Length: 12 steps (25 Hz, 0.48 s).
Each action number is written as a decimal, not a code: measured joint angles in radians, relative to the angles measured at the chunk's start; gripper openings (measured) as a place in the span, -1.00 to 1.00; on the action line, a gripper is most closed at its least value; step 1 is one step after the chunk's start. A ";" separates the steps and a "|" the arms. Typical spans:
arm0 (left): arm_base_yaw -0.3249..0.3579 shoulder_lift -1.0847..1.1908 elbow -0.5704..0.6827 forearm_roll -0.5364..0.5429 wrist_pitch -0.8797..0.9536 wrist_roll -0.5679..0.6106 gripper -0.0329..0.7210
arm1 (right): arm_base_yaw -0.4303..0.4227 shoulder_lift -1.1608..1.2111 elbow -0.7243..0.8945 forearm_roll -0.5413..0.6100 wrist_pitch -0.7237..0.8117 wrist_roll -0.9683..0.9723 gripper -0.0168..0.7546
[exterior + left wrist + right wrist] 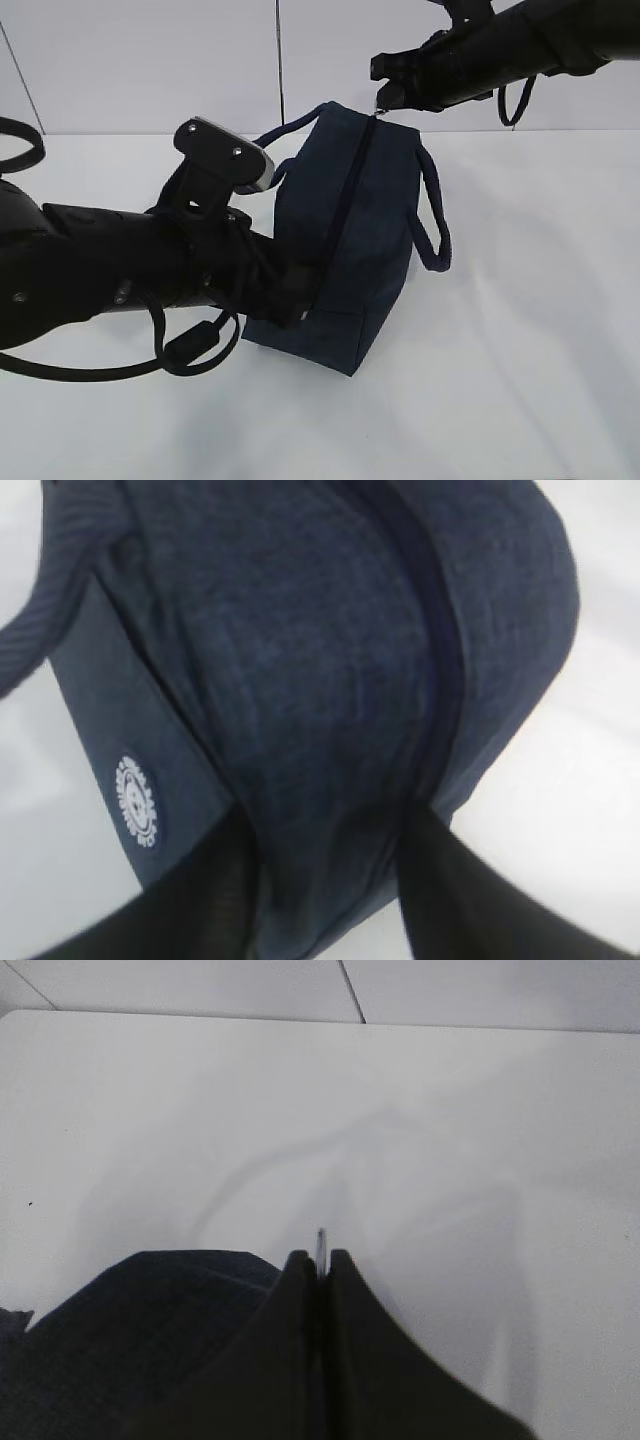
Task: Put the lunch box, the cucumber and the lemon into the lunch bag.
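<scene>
Broadly, white table underneath everything, bare where it shows; no lunch box, cucumber or lemon visible in any view, so either they sit inside already or lie out of frame, cannot tell which. Lunch bag stands mid-table between the two arms, dark navy, boxy, zipper line running along its top from near end to far end and reading as drawn shut along the whole visible length. Two loop handles flop to either side. Left pincer is at the bag's near end, low down; the left wrist view shows its two dark fingers opening by a fold of the navy fabric, with the zipper running away ahead of them and a small round white logo on the side panel off to their left. Right pincer sits above the bag's far end; the right wrist view shows its fingers pressed together with a thin metal sliver, most likely the zipper ring pull, pinched between the tips, the bag's corner lying below and to the left of them. Judgement on progress: one arm is open at the bag and the other is holding the pull at the end of its run, which suits either a closing just finished or an opening about to start. The bag looks full-bodied, hinting packed, but that is unconfirmed.
</scene>
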 joint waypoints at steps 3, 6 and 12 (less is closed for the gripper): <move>0.000 -0.032 -0.002 -0.021 0.088 0.000 0.06 | 0.000 0.000 0.000 0.000 0.012 0.000 -0.95; 0.000 -0.088 -0.013 -0.030 0.230 0.000 0.09 | 0.000 0.000 0.000 -0.001 0.016 0.000 -0.95; 0.015 -0.225 -0.168 -0.037 0.486 0.000 0.10 | 0.000 0.000 0.000 -0.002 0.017 0.000 -0.95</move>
